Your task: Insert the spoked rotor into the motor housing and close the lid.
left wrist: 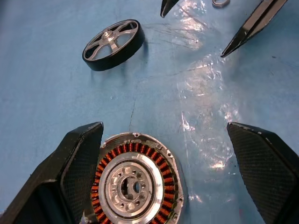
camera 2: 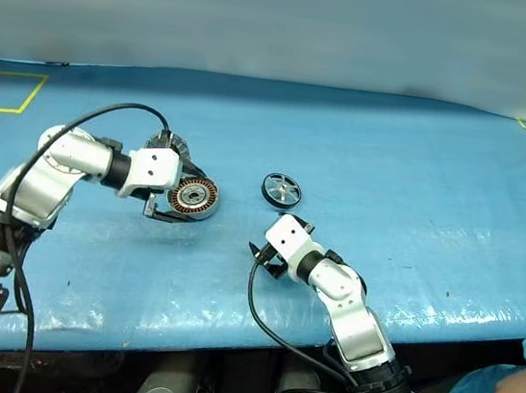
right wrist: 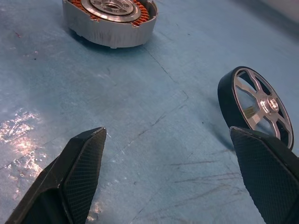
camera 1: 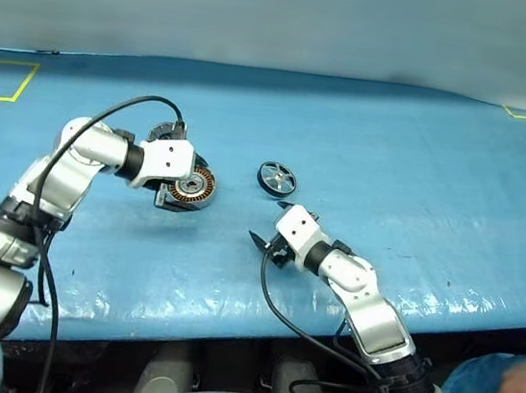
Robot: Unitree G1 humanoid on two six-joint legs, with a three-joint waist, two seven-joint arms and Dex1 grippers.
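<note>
Motor housing point(camera 1: 192, 188) left of centre on blue worktop point(camera 1: 422, 169), windings up, ready to receive; left hand point(camera 2: 167, 205) wide, poised over it, nothing held; spoked rotor point(camera 1: 276, 179) tilted at centre, apart; right hand point(camera 1: 271, 229) wide, empty, just below rotor, likely lining up to pick.

The left arm reaches in from the near left, its elbow bent; the left gripper point(left wrist: 163, 172) hangs well above the table with jaws spread wide and nothing between them. The right arm rises from the near right, slanting far-left; the right gripper point(right wrist: 170, 175) also stands wide and empty.
</note>
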